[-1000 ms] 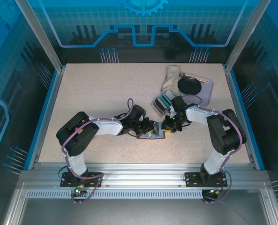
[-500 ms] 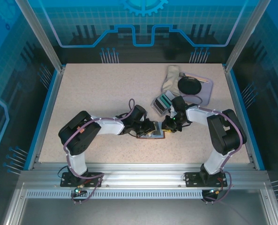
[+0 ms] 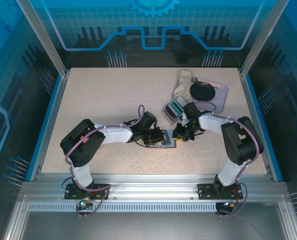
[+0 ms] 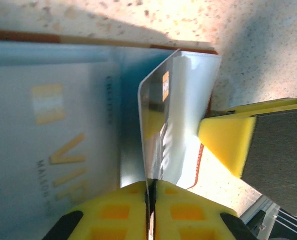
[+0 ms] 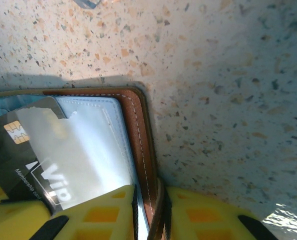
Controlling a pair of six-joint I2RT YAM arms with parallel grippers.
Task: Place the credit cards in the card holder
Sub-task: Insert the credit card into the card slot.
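Note:
The brown card holder [image 3: 164, 143] lies open on the table between both arms. My left gripper [image 3: 160, 135] [image 4: 152, 186] is shut on a pale grey credit card [image 4: 181, 120], which stands on edge over the holder's teal-grey inside. A teal card with gold VIP lettering [image 4: 58, 145] lies flat in the holder. My right gripper [image 3: 180, 134] [image 5: 151, 194] is shut on the holder's brown stitched rim [image 5: 138, 140]. In the right wrist view a dark VIP card [image 5: 23, 150] shows beside a pale pocket [image 5: 95, 145]. A right finger [image 4: 228, 145] sits close to the grey card.
More cards [image 3: 172, 109] lie stacked just behind the right gripper. A lavender-grey tray [image 3: 219, 97] holding a black round object [image 3: 202, 90] stands at the back right, with a white cloth [image 3: 182, 81] beside it. Speckled tabletop [image 3: 103, 95] stretches to the left.
The left arm has shifted slightly over the card holder with the grey card in its grip. The right arm has stayed on the holder's rim.

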